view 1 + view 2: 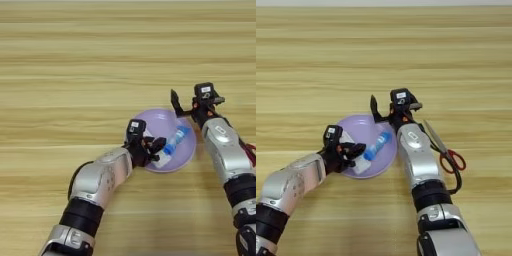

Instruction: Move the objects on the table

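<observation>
The left tool reaches over the near rim of the lilac plate, fingers spread by the white bar; beside it lies the blue tube. The right tool hovers open at the far rim; scissors rest on the tabletop

Silver-shelled arms, black joints, black end effectors bearing white labels.

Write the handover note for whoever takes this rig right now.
Left end effector: over the lilac plate's near-left rim, fingers opening by the white bar, which lies on the plate.
Right end effector: open, at the plate's far-right rim, holding nothing.
Blue tube: lying in the plate.
Red-handled scissors: on the table, right of the right arm.
Red cube: not visible.
</observation>
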Controlling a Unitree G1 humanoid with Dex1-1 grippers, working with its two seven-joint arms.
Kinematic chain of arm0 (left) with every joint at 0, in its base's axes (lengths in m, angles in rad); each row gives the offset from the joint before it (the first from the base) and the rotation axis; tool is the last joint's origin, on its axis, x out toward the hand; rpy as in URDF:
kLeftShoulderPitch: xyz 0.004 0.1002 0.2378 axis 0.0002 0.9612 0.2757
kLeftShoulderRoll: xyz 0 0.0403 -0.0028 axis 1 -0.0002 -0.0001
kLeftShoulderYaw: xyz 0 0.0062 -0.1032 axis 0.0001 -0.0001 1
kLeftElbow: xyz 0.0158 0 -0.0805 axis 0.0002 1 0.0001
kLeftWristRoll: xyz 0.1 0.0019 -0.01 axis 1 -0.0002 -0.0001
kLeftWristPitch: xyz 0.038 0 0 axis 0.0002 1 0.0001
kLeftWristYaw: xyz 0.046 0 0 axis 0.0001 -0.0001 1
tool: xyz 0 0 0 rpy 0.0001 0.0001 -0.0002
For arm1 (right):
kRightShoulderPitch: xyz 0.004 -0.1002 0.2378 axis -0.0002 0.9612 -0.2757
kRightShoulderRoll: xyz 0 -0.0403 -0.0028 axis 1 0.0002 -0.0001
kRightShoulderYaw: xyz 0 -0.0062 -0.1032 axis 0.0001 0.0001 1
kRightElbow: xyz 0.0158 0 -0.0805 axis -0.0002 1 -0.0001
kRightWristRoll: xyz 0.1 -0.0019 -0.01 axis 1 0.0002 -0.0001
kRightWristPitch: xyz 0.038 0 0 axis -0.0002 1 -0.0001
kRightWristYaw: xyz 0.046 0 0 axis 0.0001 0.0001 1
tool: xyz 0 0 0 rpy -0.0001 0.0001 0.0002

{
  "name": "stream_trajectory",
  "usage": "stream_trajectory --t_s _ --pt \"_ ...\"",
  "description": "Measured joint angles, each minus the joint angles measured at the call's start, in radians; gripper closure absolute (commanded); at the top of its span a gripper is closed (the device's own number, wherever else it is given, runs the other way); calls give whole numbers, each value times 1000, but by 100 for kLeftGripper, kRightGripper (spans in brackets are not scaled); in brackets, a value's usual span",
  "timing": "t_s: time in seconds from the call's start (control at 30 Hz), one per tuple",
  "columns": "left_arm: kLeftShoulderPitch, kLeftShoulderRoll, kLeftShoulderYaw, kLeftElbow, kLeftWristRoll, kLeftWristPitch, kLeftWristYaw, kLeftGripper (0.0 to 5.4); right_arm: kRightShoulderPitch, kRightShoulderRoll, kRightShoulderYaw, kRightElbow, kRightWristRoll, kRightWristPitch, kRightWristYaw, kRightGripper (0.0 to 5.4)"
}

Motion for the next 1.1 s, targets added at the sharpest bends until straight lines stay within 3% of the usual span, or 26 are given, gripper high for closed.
stream_trajectory --t_s 0.37,0.73,0.87,1.1 --pt "0 1 -2 -6 -16 -16 -18 187 0 0 0 -1 0 0 0 0" --pt "-42 -5 82 62 32 -159 24 94 1 -5 21 -1 -13 16 8 0" --pt "-50 -6 95 89 69 -216 34 58 1 -6 21 -2 -13 16 9 0" --pt "-91 33 115 180 211 -412 100 3 3 -10 23 -3 -14 17 13 0"
